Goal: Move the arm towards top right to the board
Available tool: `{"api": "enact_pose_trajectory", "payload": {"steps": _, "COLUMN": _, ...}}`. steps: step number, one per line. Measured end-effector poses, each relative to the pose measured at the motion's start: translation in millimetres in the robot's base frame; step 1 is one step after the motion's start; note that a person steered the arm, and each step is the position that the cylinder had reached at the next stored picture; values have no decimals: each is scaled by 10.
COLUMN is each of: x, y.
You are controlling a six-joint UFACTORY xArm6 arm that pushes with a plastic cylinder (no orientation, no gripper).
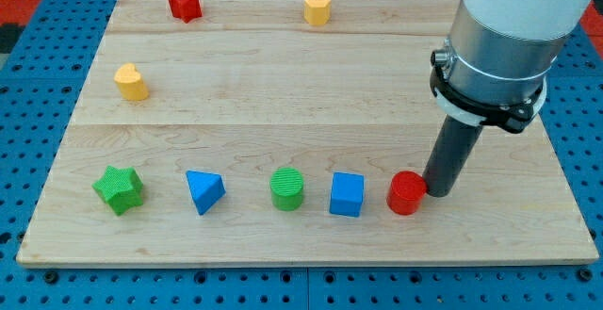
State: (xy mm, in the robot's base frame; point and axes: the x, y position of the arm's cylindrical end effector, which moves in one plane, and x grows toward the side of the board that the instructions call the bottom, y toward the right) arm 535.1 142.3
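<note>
My tip (437, 193) rests on the wooden board (283, 84) near the view's bottom right, touching or almost touching the right side of the red cylinder (406, 193). The dark rod rises from it to the grey and white arm body (499, 37) at the view's top right. In a row to the left of the red cylinder stand the blue cube (347, 195), the green cylinder (286, 188), the blue triangular block (204, 191) and the green star (119, 189).
A yellow heart-shaped block (131, 82) stands at the view's left. A red star (185, 4) and a yellow hexagonal block (317, 8) stand near the board's top edge. A blue pegboard surface (584, 159) surrounds the board.
</note>
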Motion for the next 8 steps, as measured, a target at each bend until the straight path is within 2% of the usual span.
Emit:
{"api": "enact_pose_trajectory", "payload": {"steps": 3, "x": 167, "y": 71}}
{"api": "enact_pose_trajectory", "payload": {"steps": 4, "x": -292, "y": 604}}
{"api": "enact_pose_trajectory", "payload": {"steps": 5, "x": -645, "y": 745}}
{"api": "enact_pose_trajectory", "payload": {"steps": 6, "x": -1021, "y": 753}}
{"api": "enact_pose_trajectory", "payload": {"steps": 8, "x": -2066, "y": 752}}
